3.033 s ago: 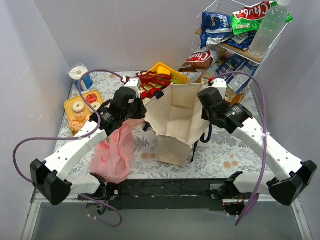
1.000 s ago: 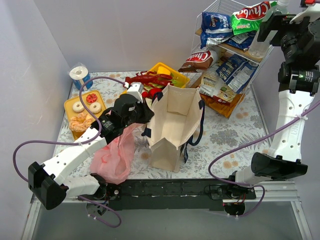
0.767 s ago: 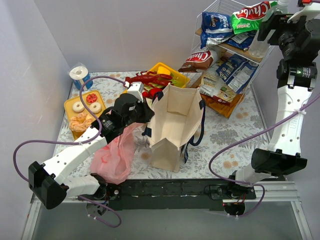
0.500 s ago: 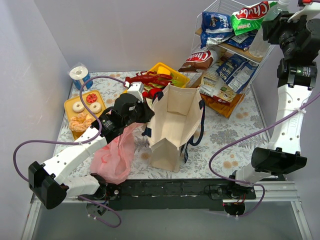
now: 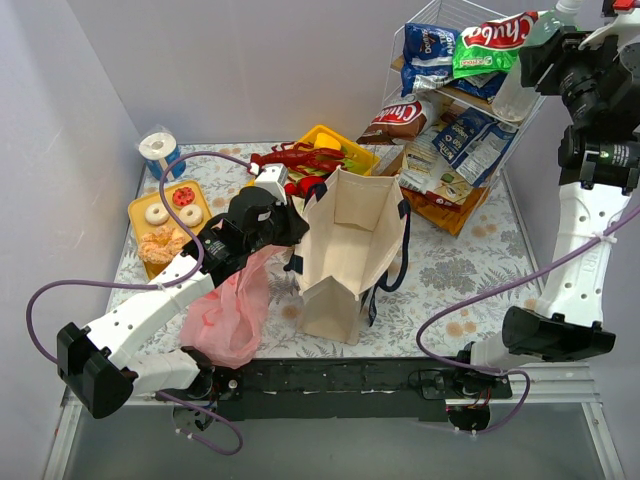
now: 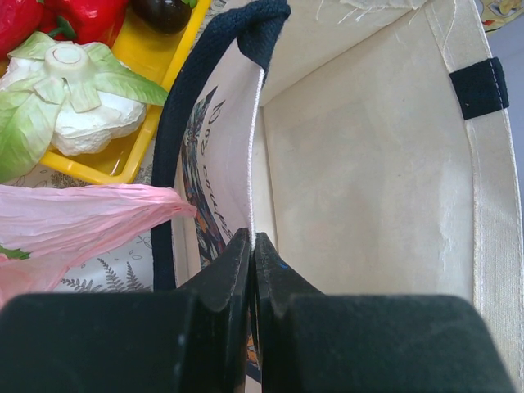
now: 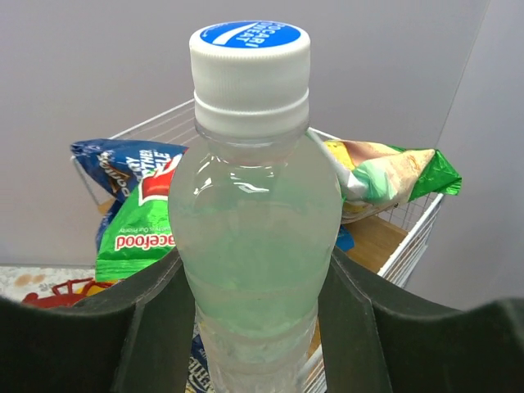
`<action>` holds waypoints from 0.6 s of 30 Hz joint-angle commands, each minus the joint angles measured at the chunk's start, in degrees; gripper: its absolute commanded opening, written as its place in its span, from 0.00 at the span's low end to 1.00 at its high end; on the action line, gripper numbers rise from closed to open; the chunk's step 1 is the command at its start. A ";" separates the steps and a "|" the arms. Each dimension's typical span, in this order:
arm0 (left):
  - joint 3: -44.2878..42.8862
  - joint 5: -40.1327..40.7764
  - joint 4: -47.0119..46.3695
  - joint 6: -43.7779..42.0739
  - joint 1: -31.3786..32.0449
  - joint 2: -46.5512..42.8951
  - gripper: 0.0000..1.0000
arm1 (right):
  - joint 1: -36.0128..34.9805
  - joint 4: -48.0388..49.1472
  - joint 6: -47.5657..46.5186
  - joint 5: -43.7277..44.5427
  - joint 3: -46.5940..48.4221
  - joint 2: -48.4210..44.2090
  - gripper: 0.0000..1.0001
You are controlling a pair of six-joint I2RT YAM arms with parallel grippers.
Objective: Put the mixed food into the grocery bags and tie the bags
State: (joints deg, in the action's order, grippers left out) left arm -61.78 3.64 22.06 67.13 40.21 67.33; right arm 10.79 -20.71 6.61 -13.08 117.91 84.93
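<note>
The beige canvas tote [image 5: 350, 240] stands open at mid-table. My left gripper [image 5: 296, 226] is shut on its left rim; in the left wrist view the jaws [image 6: 251, 246] pinch the rim edge beside the navy handle [image 6: 205, 90]. The pink plastic bag [image 5: 230, 310] lies slumped under the left arm. High at the back right, my right gripper [image 5: 532, 60] is shut on the clear bottle [image 5: 506, 95] at the wire rack's top. In the right wrist view both fingers [image 7: 155, 311] press the bottle [image 7: 254, 237] below its white and blue cap. Blue [image 5: 432, 50], green [image 5: 488, 38] and red [image 5: 400, 118] snack packets sit in the rack.
A yellow tray [image 5: 335, 140] with a red toy lobster and vegetables stands behind the tote. A second yellow tray [image 5: 150, 200] with doughnuts is at the left. The blue-wrapped paper roll [image 5: 158, 148] stands in the back left corner. The wire rack [image 5: 455, 180] fills the back right.
My right jaws have opened from shut and closed onto the bottle. The bottle and the green packet beside it have shifted slightly left. The left arm and tote have not moved.
</note>
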 commanded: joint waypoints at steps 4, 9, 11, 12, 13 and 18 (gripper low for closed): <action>-2.12 -0.56 -3.61 -0.07 -0.13 -1.85 0.00 | 0.11 12.36 3.32 -3.70 2.94 -6.44 0.01; -1.59 -0.56 -4.05 0.19 -0.13 -2.20 0.00 | -0.06 15.52 8.14 -8.44 -1.08 -10.21 0.01; -1.50 -0.83 -4.05 0.54 -0.13 -2.20 0.00 | -0.85 16.49 11.13 -11.34 -3.20 -11.61 0.01; -1.42 -1.00 -4.31 0.63 -0.13 -2.20 0.00 | -1.64 16.49 11.75 -11.96 -4.17 -12.06 0.01; -1.33 -1.09 -4.22 0.80 -0.13 -2.12 0.00 | -4.26 16.23 11.67 -12.05 -6.00 -12.41 0.01; -0.98 -1.62 -4.31 1.42 -0.13 -2.29 0.00 | -25.49 10.52 5.70 -3.82 -10.85 -13.65 0.01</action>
State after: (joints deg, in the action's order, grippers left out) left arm -61.76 2.48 20.88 67.96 40.21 67.31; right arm -0.08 -16.56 14.31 -19.86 108.53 72.97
